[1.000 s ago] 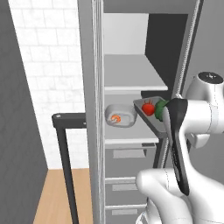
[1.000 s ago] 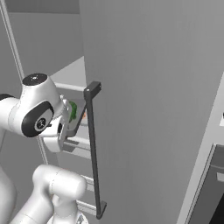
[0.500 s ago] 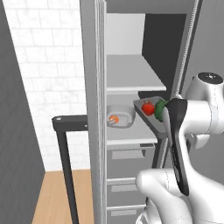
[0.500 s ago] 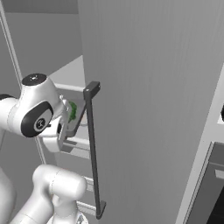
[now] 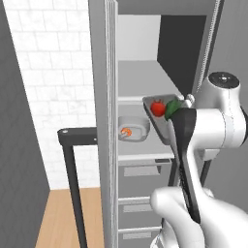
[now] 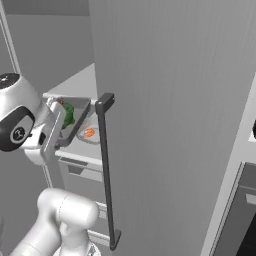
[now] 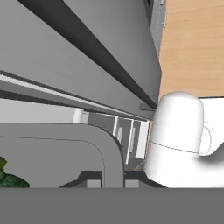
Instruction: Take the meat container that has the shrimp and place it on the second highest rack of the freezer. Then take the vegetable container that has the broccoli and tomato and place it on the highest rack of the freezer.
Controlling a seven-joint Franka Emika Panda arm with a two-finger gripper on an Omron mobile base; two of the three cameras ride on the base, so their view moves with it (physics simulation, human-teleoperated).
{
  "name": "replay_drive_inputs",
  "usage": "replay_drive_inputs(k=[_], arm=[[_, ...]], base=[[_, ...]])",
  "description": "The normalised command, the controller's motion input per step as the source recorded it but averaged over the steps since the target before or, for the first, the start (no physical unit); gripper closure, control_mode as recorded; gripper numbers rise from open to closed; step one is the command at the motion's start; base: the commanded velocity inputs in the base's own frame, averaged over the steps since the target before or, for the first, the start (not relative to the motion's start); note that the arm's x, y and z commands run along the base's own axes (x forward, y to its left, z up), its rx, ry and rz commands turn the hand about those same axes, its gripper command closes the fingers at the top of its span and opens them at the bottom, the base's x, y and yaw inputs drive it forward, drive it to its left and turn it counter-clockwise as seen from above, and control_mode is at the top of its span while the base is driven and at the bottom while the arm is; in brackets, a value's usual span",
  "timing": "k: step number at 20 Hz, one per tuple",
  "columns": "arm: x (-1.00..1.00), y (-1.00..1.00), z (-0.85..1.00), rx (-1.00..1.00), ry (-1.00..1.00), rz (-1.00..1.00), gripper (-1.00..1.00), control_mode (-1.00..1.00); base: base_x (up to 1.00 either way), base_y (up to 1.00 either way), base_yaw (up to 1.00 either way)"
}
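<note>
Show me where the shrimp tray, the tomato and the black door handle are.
shrimp tray (image 5: 136,129), left base view, on its pale rim.
tomato (image 5: 157,108), left base view, on its red middle.
black door handle (image 6: 105,175), right base view, on the bar's middle.

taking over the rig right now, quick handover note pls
Claw: shut on the vegetable container, held up at the open freezer, tomato and broccoli still in it.
Meat container: with its shrimp, sitting on the second highest rack.
Highest rack: nothing set on it yet.
Done: shrimp tray placed.
Left: probably lift the vegetable container a little, slide it onto the highest rack, then let go.
</note>
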Motion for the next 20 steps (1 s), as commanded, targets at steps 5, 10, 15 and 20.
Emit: replay_drive_inputs(k=[5,10,15,20], arm=[[0.38,0.04,0.63,0.00,-0.11,-0.14,1.00,-1.00],[0.48,0.03,0.26,0.00,-0.20,-0.11,1.00,-1.00],[0.85,0.00,0.00,0.00,-0.08,-0.09,1.00,-1.00],[0.91,0.00,0.00,0.00,-0.01,-0.05,1.00,-1.00]], base=[[0.00,0.00,0.00],[0.00,0.00,0.00],[0.00,0.00,0.00],[0.00,0.00,0.00]])
